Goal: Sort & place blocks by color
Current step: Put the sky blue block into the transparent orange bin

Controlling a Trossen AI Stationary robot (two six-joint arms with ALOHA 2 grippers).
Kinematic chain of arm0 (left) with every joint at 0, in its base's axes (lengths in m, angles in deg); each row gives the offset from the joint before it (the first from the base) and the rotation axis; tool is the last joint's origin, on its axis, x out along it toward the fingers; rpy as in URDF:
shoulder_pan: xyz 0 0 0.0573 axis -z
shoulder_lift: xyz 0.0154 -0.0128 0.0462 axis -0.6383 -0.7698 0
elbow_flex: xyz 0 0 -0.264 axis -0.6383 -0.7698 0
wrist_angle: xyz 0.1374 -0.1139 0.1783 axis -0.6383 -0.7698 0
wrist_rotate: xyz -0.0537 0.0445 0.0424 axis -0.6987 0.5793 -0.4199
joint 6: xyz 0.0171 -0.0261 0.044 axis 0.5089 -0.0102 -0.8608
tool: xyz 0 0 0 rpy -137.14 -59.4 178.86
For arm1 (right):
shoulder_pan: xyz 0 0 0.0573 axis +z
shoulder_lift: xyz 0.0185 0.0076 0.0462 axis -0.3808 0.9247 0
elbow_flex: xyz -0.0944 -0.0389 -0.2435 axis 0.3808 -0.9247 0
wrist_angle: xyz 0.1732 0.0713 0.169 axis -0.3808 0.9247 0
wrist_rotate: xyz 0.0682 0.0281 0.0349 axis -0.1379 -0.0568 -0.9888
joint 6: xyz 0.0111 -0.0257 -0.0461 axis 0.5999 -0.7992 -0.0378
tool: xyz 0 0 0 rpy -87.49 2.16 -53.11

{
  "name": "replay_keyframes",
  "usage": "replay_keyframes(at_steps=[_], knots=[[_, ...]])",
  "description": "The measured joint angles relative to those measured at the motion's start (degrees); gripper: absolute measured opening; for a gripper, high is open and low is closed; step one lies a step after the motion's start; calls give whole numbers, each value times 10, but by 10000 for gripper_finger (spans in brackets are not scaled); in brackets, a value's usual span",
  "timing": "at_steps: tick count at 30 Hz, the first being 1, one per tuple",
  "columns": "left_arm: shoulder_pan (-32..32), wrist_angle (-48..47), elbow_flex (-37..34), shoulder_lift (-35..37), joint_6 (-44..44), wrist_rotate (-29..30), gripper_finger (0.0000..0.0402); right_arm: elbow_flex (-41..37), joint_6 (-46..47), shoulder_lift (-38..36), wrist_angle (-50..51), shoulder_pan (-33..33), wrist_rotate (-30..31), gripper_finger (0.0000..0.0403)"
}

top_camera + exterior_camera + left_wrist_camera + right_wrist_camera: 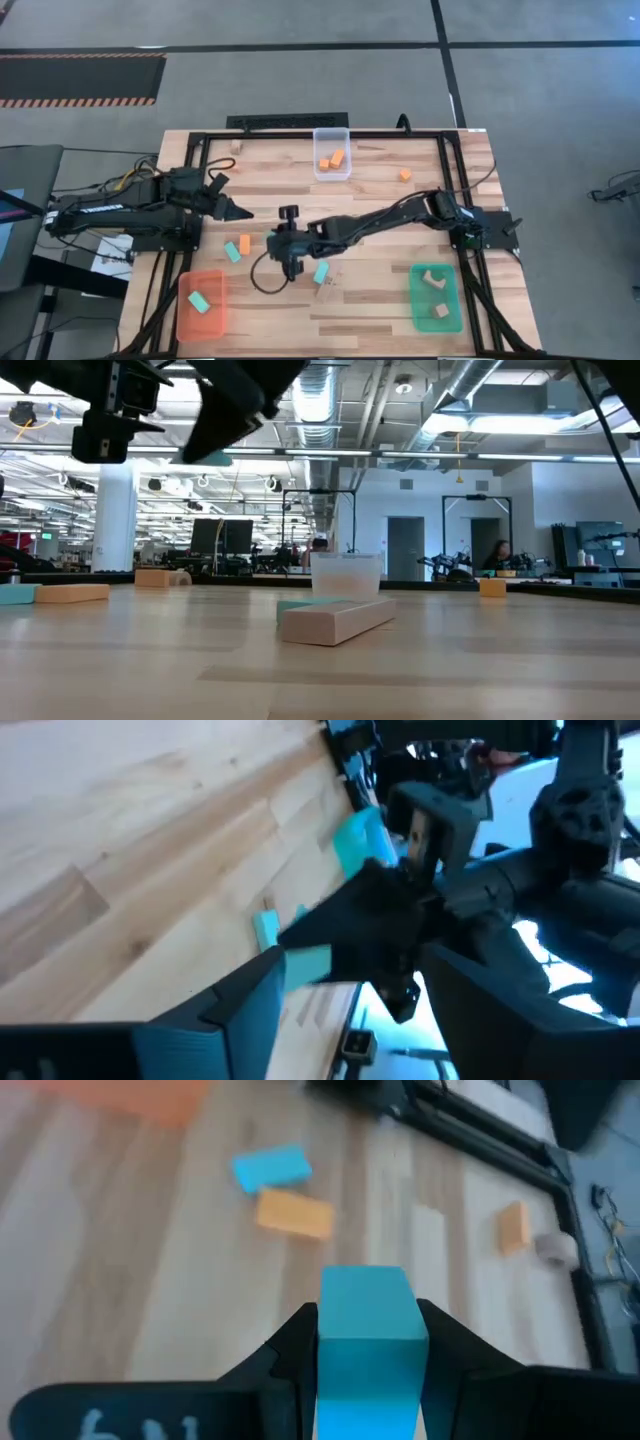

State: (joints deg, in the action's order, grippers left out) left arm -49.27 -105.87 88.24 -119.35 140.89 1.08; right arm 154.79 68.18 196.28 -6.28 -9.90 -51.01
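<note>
Right jaws [368, 1342] pinching one teal block [367, 1330], left jaws [243, 213] unclear, two orange blocks [331, 160] in clear tray [317, 136]

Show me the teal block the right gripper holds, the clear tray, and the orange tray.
teal block [366, 1335], right wrist view, its top face.
clear tray [333, 135], high view, far rim.
orange tray [186, 322], high view, floor.

three trays [332, 168], four orange blocks [244, 243], several teal, tan blocks

Your two arms are dark, jointed links: the left arm [120, 212] carries white lettering along its link and yellow and orange wires near its base. Beside it, the right arm [390, 215] trails a looping black cable, and the right gripper [368, 1342] shows two black wedge-shaped fingers.
</note>
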Motion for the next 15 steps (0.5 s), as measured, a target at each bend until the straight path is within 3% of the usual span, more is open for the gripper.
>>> replay_keyframes(at_steps=[5, 15], knots=[[0, 33, -5, 2, -4, 16, 253, 2, 0, -40, 18, -21, -2, 122], [0, 328, -108, 4, 62, 43, 257, 2, 2, -131, 117, -66, -5, 122]])
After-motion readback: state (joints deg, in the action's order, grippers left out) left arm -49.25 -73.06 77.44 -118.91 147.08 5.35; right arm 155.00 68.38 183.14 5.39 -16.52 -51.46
